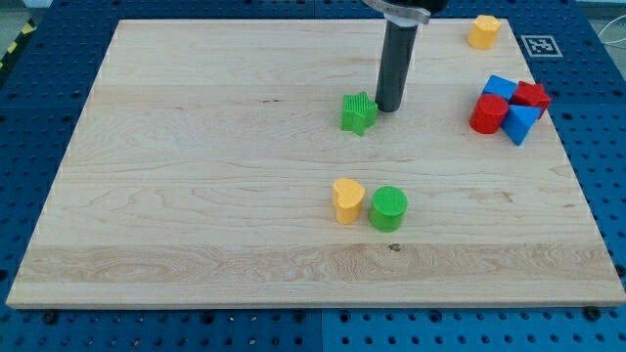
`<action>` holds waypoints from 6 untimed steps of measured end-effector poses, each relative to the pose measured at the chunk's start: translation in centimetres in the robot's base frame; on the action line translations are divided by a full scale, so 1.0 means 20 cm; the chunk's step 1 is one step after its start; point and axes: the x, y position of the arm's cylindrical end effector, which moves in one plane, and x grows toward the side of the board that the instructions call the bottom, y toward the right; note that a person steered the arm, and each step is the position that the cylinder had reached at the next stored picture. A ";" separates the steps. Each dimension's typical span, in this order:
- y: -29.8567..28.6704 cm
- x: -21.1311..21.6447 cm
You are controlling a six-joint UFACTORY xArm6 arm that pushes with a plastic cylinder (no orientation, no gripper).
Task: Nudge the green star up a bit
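Observation:
The green star (359, 112) lies on the wooden board (196, 196), a little above and right of the board's middle. My dark rod comes down from the view's top, and my tip (387, 108) rests on the board just right of the star, close to its right edge or touching it; I cannot tell which.
A yellow heart (347, 200) and a green cylinder (388, 208) sit side by side below the star. At the right edge, a red cylinder (488, 113), two blue blocks (519, 123) (499, 88) and a red block (532, 96) cluster. A yellow block (483, 31) lies at top right.

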 end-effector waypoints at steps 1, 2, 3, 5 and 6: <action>0.08 0.19; 0.02 0.34; -0.18 0.37; -0.41 0.00; -0.35 -0.20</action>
